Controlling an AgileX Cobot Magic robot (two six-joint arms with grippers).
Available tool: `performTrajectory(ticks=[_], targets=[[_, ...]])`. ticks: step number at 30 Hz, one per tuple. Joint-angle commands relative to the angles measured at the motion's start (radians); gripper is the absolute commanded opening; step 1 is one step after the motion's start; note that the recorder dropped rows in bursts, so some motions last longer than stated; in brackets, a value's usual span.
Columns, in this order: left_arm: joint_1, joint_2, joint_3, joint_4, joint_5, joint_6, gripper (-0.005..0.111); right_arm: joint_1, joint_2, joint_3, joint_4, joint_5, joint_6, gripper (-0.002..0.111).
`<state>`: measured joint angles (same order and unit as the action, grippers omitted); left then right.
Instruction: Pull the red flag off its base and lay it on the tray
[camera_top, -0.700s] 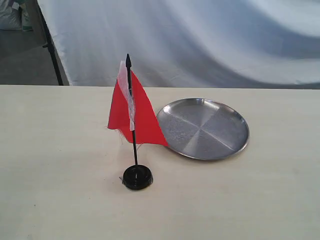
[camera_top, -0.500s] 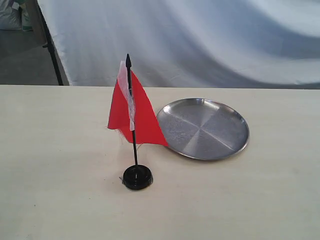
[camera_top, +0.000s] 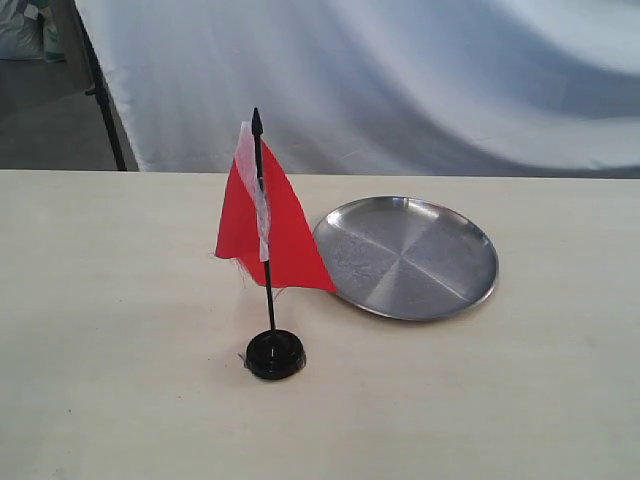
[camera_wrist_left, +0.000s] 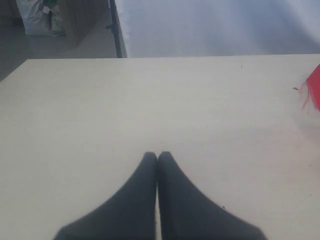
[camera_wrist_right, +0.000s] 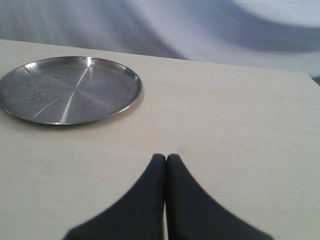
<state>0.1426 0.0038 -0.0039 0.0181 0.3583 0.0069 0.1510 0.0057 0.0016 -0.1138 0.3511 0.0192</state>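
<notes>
Pale table (camera_top: 100, 400), red flag (camera_top: 285, 235) upright in base (camera_top: 275, 355), beside tray (camera_top: 405, 257)

One red flag (camera_top: 285, 230) stands left of centre in the exterior view, set in one base (camera_top: 274, 355), and one tray (camera_top: 405, 257) lies right of centre, all on one table (camera_top: 120, 330). Two grippers are seen, one in each wrist view: the left gripper (camera_wrist_left: 158, 156) and the right gripper (camera_wrist_right: 166, 157). One white sheet (camera_top: 400, 80) spans the upper part of the exterior view, with one black stand leg (camera_top: 100, 95) at upper left.
</notes>
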Motion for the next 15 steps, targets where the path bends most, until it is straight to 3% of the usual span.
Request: performTrajectory(ticks=[1, 9, 15], targets=[[0.001, -0.004, 0.004, 0.003, -0.008, -0.007, 0.0, -0.006, -0.006, -0.002, -0.005, -0.005, -0.009, 0.0], [0.001, -0.004, 0.004, 0.003, -0.008, -0.007, 0.0, -0.006, -0.006, -0.002, -0.005, -0.034, -0.009, 0.0], [0.001, -0.004, 0.004, 0.003, -0.008, -0.007, 0.0, -0.006, -0.006, -0.002, 0.047, -0.359, 0.072, 0.0]])
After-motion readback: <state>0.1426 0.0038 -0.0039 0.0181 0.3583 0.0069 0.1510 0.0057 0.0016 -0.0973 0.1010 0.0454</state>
